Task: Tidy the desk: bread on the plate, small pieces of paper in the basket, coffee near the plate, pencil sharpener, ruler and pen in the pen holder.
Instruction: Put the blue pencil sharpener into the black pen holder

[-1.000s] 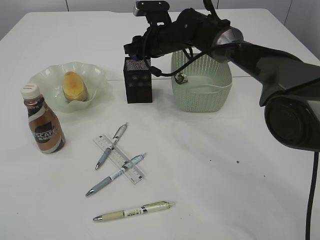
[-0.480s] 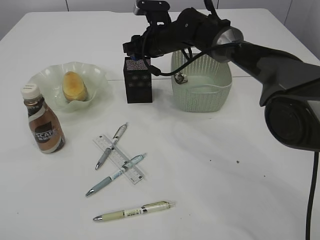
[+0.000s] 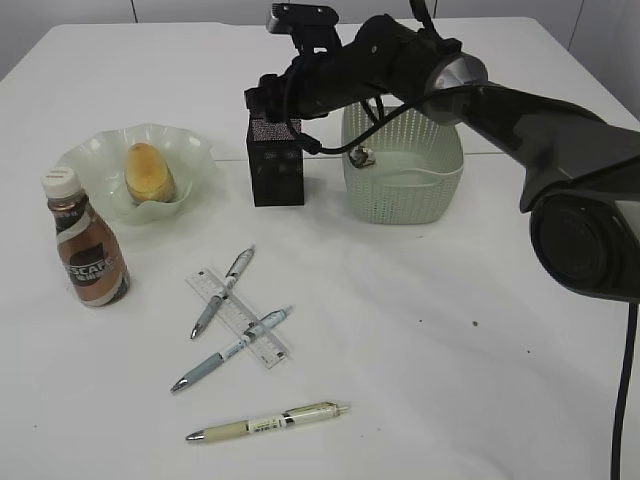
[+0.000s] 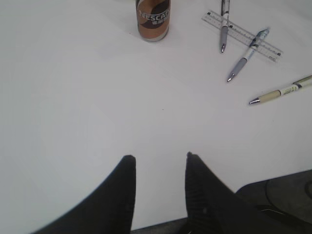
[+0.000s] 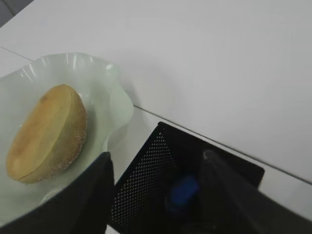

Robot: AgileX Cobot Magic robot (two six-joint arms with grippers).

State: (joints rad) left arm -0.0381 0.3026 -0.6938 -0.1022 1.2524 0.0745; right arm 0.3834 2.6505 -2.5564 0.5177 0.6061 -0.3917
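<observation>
Right fingers: spread apart over the mouth of the pen holder, one finger outside its left wall, the other blurred above the opening; nothing gripped between them.
Inside the pen holder: a small blue object lies low within the mesh, free of both fingers.
Left fingers: partly parted, nothing between them, hanging above bare counter.
Basket: just right of the pen holder, behind the right arm.
Plate: left of the pen holder, with the bread resting in it.
Coffee: upright, just in front of the plate.
Ruler: flat mid-counter, with two grey pens lying across it.
Cream pen: alone, nearer the front edge.
</observation>
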